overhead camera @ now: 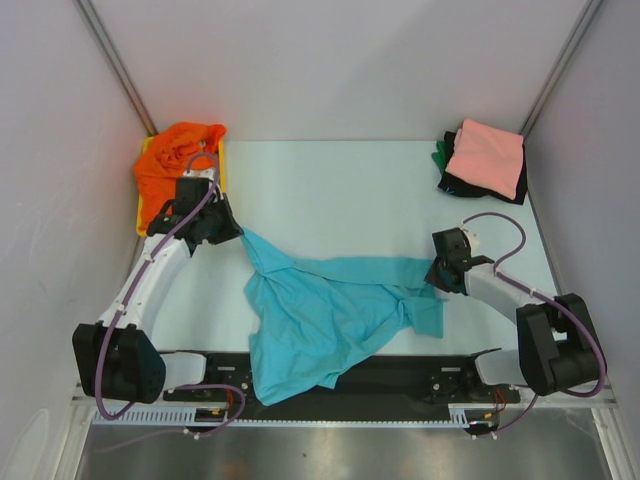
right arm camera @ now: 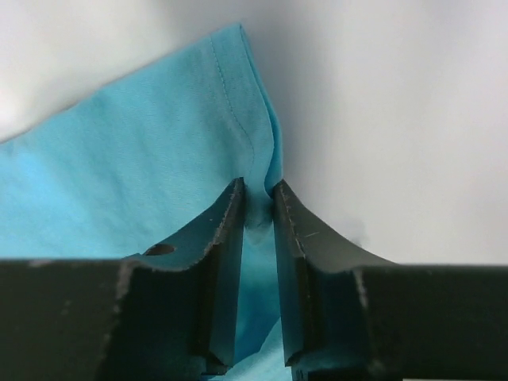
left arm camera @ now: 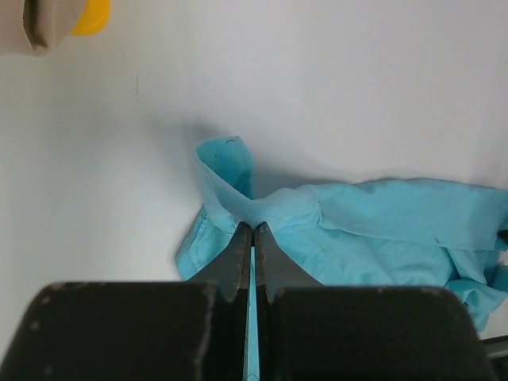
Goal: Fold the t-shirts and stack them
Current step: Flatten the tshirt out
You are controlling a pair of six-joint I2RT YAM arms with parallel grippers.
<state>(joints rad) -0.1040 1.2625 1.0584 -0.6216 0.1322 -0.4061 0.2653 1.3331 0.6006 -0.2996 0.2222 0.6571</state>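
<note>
The turquoise t-shirt (overhead camera: 320,315) lies crumpled across the middle of the table, stretched between both grippers, its lower part reaching onto the black rail at the near edge. My left gripper (overhead camera: 232,232) is shut on its upper left corner; in the left wrist view the fingertips (left arm camera: 240,238) pinch a fold of the turquoise cloth (left arm camera: 381,222). My right gripper (overhead camera: 435,277) is shut on the shirt's right end; in the right wrist view cloth (right arm camera: 143,159) is bunched between the fingers (right arm camera: 230,208). An orange t-shirt (overhead camera: 175,160) lies heaped at the far left. A salmon pink shirt (overhead camera: 487,155) tops folded black and green ones at the far right.
A yellow tray (overhead camera: 143,222) sits under the orange heap at the far left, and its corner shows in the left wrist view (left arm camera: 91,16). Grey walls close in both sides and the back. A black rail (overhead camera: 400,380) runs along the near edge.
</note>
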